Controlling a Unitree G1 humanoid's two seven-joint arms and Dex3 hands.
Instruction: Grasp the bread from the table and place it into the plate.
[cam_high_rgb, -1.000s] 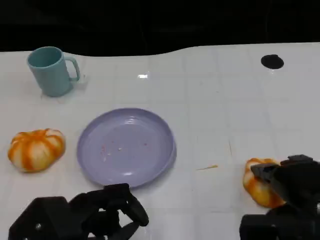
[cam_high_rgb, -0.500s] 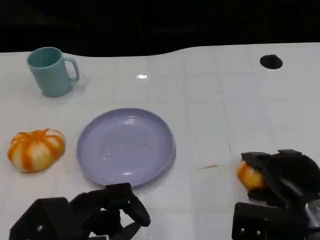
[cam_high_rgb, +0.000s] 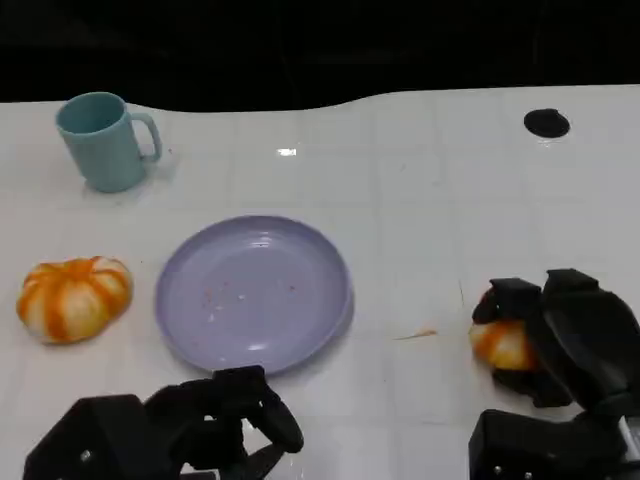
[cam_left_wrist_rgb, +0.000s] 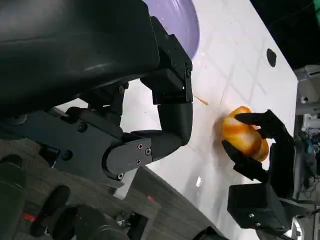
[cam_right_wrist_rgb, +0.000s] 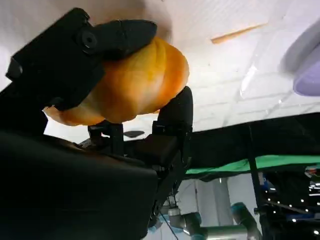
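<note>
The right hand (cam_high_rgb: 560, 335) clasps the orange bread (cam_high_rgb: 500, 343) across its rounded sides; it looks light and squashable. The left hand (cam_high_rgb: 215, 430) rests curled, holding nothing.

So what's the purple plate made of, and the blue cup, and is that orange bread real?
The plate looks like smooth plastic: even lilac colour with a soft sheen. The cup seems to be matte teal plastic too. The bread in the right hand looks glossy, with painted-looking orange stripes, so it is probably a foam or plastic toy, though I can't be sure.
</note>
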